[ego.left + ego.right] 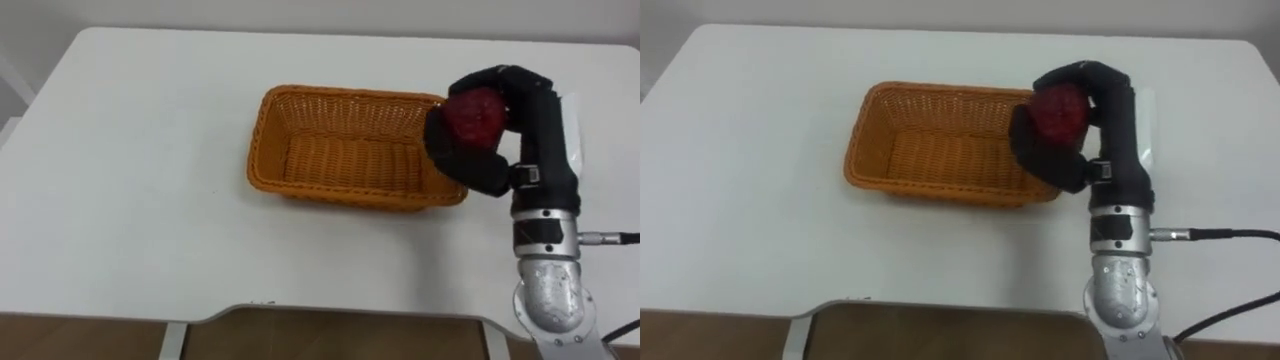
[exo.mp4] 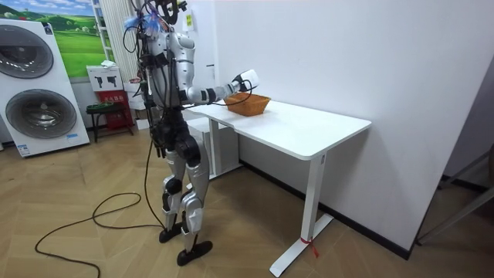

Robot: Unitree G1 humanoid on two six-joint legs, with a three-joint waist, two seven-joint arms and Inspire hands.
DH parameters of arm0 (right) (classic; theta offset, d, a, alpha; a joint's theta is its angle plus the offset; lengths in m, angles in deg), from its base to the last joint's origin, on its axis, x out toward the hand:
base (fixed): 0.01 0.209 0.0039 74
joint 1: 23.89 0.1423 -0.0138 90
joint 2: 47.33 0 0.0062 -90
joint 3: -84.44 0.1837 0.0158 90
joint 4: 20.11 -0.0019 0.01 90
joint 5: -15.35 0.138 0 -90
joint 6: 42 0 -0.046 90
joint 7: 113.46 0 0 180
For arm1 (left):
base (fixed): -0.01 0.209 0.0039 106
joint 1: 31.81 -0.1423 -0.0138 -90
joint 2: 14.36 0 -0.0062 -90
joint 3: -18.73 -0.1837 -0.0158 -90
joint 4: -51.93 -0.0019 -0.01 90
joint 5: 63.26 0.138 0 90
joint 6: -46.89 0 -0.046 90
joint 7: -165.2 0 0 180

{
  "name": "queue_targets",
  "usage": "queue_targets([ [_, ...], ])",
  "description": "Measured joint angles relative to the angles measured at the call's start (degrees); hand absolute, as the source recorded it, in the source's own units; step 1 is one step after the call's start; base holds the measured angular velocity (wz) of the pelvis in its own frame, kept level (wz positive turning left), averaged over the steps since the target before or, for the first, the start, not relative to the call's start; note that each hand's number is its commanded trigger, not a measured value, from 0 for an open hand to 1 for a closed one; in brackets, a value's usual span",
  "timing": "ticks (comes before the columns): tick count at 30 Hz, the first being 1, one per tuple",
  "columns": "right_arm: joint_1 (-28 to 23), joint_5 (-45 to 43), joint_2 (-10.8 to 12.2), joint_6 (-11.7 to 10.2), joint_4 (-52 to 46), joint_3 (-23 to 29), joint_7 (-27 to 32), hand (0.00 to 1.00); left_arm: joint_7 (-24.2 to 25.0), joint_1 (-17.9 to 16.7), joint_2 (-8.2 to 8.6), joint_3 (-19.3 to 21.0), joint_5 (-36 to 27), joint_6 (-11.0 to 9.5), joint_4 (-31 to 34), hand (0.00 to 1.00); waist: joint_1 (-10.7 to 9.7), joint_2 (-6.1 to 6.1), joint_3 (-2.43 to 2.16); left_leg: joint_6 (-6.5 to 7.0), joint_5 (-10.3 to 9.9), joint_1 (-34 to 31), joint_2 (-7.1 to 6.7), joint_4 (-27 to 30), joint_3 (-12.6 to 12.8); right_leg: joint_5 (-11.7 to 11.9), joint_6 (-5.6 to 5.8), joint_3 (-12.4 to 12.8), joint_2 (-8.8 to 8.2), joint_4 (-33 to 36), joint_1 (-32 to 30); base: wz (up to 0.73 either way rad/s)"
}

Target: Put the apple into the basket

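One red apple (image 1: 474, 115) is gripped in the robot's right hand (image 1: 482, 165), with the dark fingers curled over its top and the thumb wrapped beneath it. I see the held apple raised just over the rim at the right end of the orange basket (image 1: 300, 188). The basket rests on the white table (image 1: 130, 150). The room view shows the robot standing at the table's long side.

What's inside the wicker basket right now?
Nothing shows inside the wicker basket: its woven bottom lies bare. The right hand, curled round the red apple, is at the basket's right end and covers that corner, so that part cannot be seen.
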Motion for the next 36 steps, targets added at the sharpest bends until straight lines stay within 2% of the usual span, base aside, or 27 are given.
queue_targets([
  [2, 0.2, -0.3, 0.0, 1.0, 0.0, -1.1, -1.9, 0.0, 0.0, 1.1, 0.09, -0.1, 0.0, 0.5, 0.5, 0.0, 0.7, 0.09, 0.0, 0.0, 0.0, -0.2, 0.0, 0.0, 0.0, 0.0, -0.01, -0.1, -0.01, 0.0, -0.2, 0.0],
  [5, 1.2, -0.4, 0.0, 1.3, 0.0, -1.6, -3.6, 0.0, 0.1, 2.0, 0.09, -0.1, 0.0, 0.8, 0.6, 0.0, 1.4, 0.23, -0.06, -0.03, 0.0, -0.8, -0.01, 0.1, 0.0, 0.0, -0.06, -0.1, -0.02, 0.1, -0.7, 0.0],
  [13, 2.4, -0.6, 0.0, 2.6, 0.0, -2.8, -5.2, 0.0, 0.0, 3.2, 0.07, -0.5, -0.2, 0.8, 1.3, 0.0, 1.4, 0.43, 0.0, -0.04, 0.0, -0.9, 0.02, 0.0, -0.1, 0.0, -0.06, -0.1, 0.02, -0.2, -0.7, 0.0],
  [23, 2.4, -0.7, 0.0, 3.7, 0.1, -2.4, -4.8, 0.0, -0.2, 3.3, 0.03, -0.7, -0.2, 0.8, 1.3, 0.0, 1.0, 0.21, -0.08, -0.04, 0.0, -1.0, 0.02, 0.0, -0.3, 0.0, -0.06, -0.5, -0.02, -0.1, -0.8, 0.0],
  [27, 2.1, -0.4, -0.5, 3.7, 0.3, -0.8, -1.9, 0.0, -0.3, 2.4, -0.34, -0.5, -0.1, 0.7, 1.7, 0.0, 0.2, -0.34, -0.21, -0.04, 0.0, -0.8, -0.02, 0.0, -0.4, 0.0, -0.06, -0.5, -0.05, -0.1, -0.5, 0.02],
  [29, 2.1, 0.5, -0.9, 3.7, 0.3, 1.8, -0.6, 0.0, -0.6, 1.6, -0.42, -0.2, -0.2, 0.6, 1.7, 0.0, -0.7, -0.59, -0.14, -0.04, 0.0, -0.2, -0.06, 0.0, -0.9, 0.0, -0.06, -0.5, -0.06, -0.1, 0.1, 0.06],
  [32, 2.1, 2.2, -1.7, 3.2, 0.4, 9.7, 3.7, 0.0, -0.6, 0.1, -0.59, 3.5, -0.1, 0.2, 1.7, 0.0, -2.3, -1.49, -0.31, -0.04, 0.0, 0.3, -0.06, 0.0, -0.9, 0.0, -0.05, -0.6, -0.03, -0.2, 0.8, 0.06],
  [35, 2.0, 6.0, -2.8, 1.4, 1.2, 22.4, 13.9, 0.0, -1.5, -2.8, -0.85, 6.8, -0.1, 0.2, 1.8, 0.0, -4.3, -1.84, -0.32, -0.04, 0.0, 0.7, -0.03, 0.0, -0.8, 0.0, -0.05, -0.8, -0.02, -0.2, 1.1, 0.0],
  [36, 1.9, 6.9, -3.0, 0.8, 1.7, 24.3, 15.7, 0.0, -1.5, -3.3, -0.91, 7.5, -0.1, 0.1, 1.7, 0.0, -4.7, -1.88, -0.31, -0.04, 0.0, 0.7, -0.02, 0.0, -0.7, 0.0, -0.05, -0.7, 0.0, -0.2, 1.1, -0.09],
])
